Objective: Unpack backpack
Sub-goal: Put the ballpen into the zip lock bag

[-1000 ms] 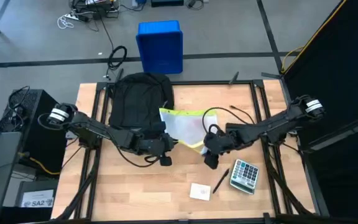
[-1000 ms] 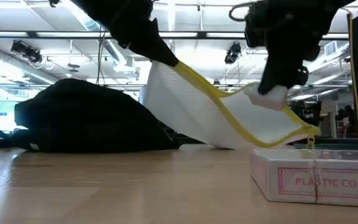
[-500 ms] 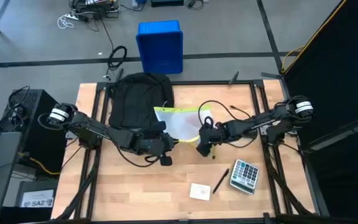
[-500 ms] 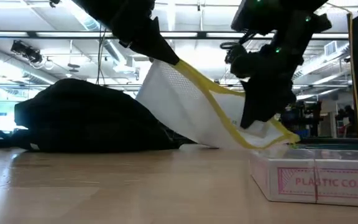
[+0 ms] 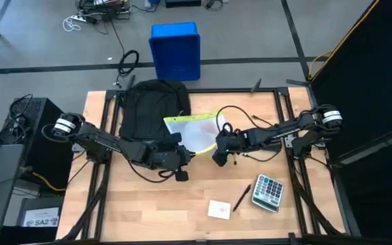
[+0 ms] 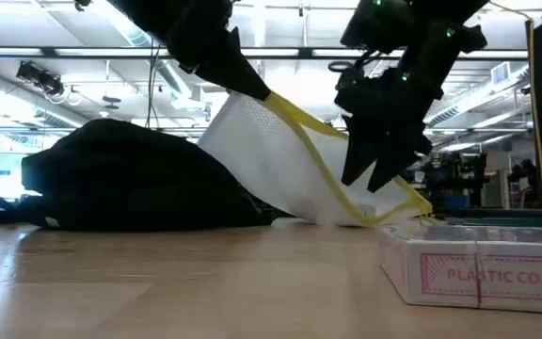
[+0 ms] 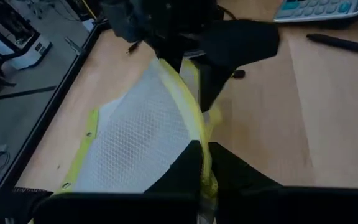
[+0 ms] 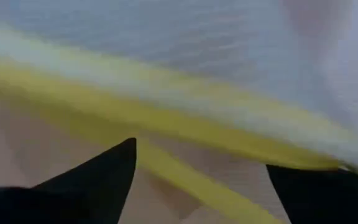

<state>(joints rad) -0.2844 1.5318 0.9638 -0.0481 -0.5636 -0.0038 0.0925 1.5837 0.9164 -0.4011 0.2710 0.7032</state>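
The black backpack [image 5: 152, 105] lies on the table's far left part, seen as a dark mound [image 6: 120, 184] in the low view. Beside it a white mesh pouch with yellow edging [image 5: 190, 131] slants from my left gripper [image 7: 202, 163] down to the table. My left gripper is shut on its yellow edge. My right gripper [image 5: 219, 154] stands open at the pouch's right end [image 6: 412, 198], its fingers [image 6: 376, 168] pointing down. The yellow edge [image 8: 185, 99] runs across just ahead of them. My left gripper pinches the pouch's yellow edge [image 7: 199, 138] between its two fingers, slanting down from the table's left. That end is held up off the table [image 6: 269, 96]. The pouch slopes down from it, and its lower edge [image 6: 342, 218] rests on the wood. My right gripper: I cannot tell whether its open fingers touch the pouch.
A calculator [image 5: 267, 192], a black pen [image 5: 241, 198] and a small white card box [image 5: 218, 209] lie at the near right; the box [image 6: 478, 268] fills the low view's right foreground. A blue bin [image 5: 175, 49] stands on the floor beyond the far edge.
My right gripper has moved toward the table's left and far edges, up to the pouch's right end. That end has shifted toward the backpack, so the pouch now spans less of the table. The end in my left gripper has stayed put.
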